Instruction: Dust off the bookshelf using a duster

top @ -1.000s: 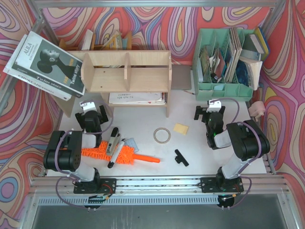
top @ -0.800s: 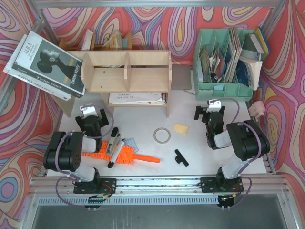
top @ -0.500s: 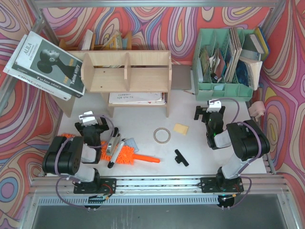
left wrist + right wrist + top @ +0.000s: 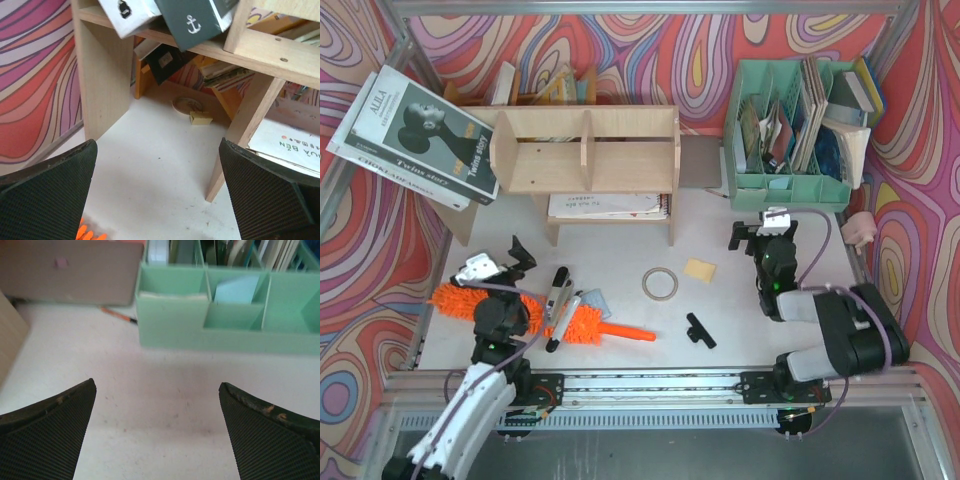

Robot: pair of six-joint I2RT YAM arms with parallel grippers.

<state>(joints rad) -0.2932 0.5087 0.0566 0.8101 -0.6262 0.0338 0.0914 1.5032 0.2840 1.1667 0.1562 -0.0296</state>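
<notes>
The plywood bookshelf stands at the back left; in the left wrist view one of its legs is just ahead to the right. The orange duster lies flat on the white table near the front left, shaggy head to the left and thin handle pointing right. My left gripper hovers open just behind the duster's head, holding nothing; a few orange strands show below its left finger. My right gripper is open and empty at the right, facing the organiser.
A black-and-white marker pen lies across the duster's head. A tape ring, a yellow note and a black clip lie mid-table. A mint-green organiser stands back right, and its front spans the upper right of the right wrist view. Books lean at the back left.
The left arm has risen and its gripper swung left, uncovering the duster's head. The right arm has shifted slightly. Both grippers stay open.
</notes>
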